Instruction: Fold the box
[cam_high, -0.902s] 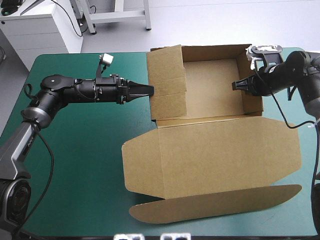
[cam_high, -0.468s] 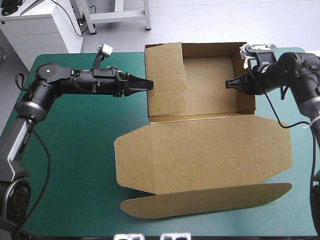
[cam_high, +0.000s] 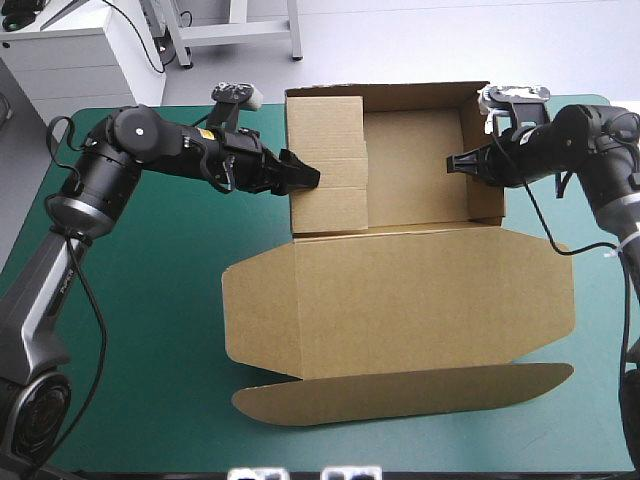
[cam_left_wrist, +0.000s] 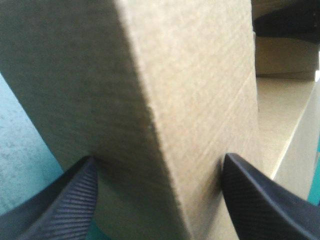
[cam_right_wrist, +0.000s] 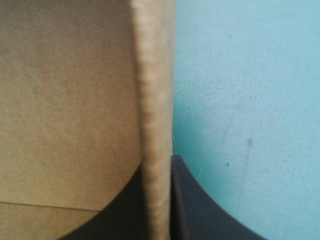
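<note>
The brown box (cam_high: 400, 300) lies as an open tray at the back, its lid flat toward the table's front edge. My left gripper (cam_high: 303, 172) is open and straddles the tray's folded left wall (cam_high: 325, 165). In the left wrist view the thick wall (cam_left_wrist: 190, 100) fills the gap between the spread black fingers (cam_left_wrist: 75, 200). My right gripper (cam_high: 455, 163) reaches in from the right and is shut on the tray's right wall. In the right wrist view that wall's edge (cam_right_wrist: 155, 100) stands pinched between the fingers (cam_right_wrist: 195, 205).
Bare teal-green cover (cam_high: 150, 300) stretches left of the box, with a narrower strip (cam_high: 600, 330) on the right. The lid's rounded front flap (cam_high: 400, 395) ends close to the table's front edge.
The box has slid left and slightly toward the back. My left gripper has swung round, opened and closed in on the left wall. The right gripper moved left with the right wall.
</note>
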